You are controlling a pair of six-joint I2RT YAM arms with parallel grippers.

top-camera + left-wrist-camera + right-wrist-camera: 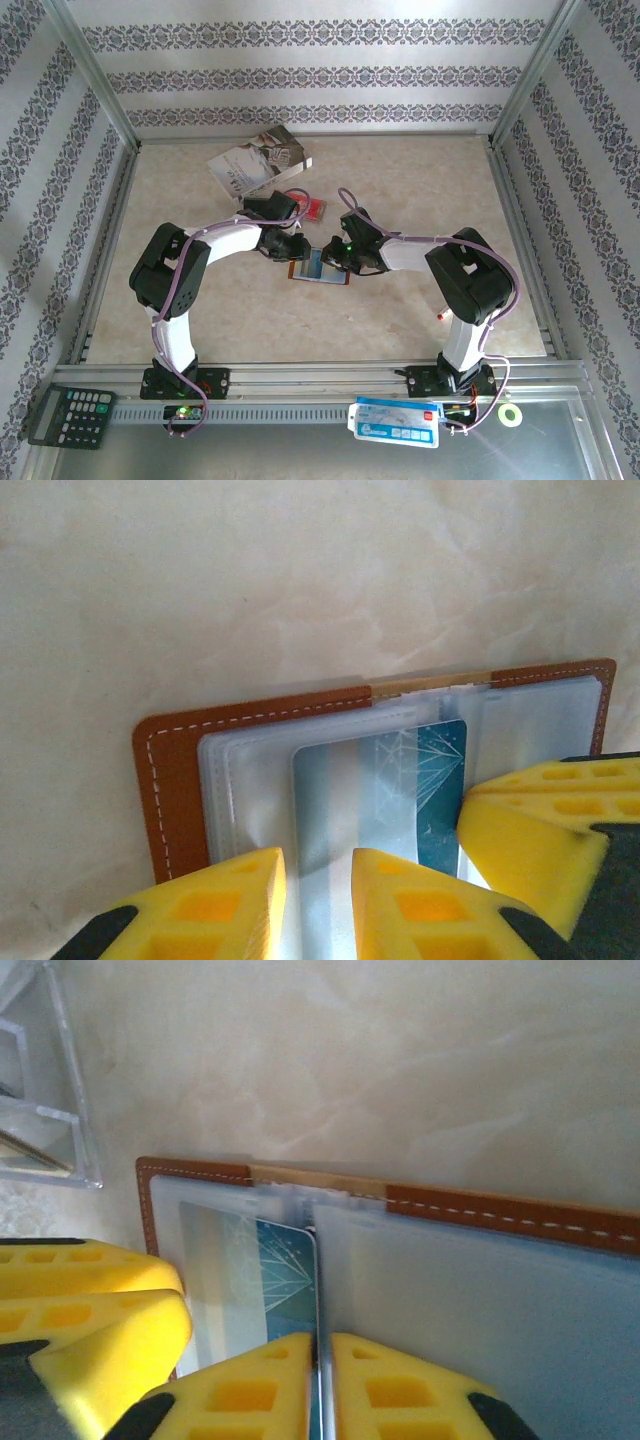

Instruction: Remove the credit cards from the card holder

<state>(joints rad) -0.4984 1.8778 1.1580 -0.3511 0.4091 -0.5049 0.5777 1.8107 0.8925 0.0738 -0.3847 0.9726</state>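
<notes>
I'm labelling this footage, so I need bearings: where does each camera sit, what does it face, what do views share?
Top external: above and behind the bases, looking down on the table; left arm and right arm show.
Left wrist: on the left arm, over the open card holder; left fingers at the bottom.
Right wrist: on the right arm, over that holder; right fingers at the bottom.
Shared: both wrist views show the blue credit card and the other arm's fingers.

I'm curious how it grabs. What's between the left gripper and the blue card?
In the left wrist view, a cloudy plastic sleeve of the card holder covers the blue card beneath the left gripper.
</notes>
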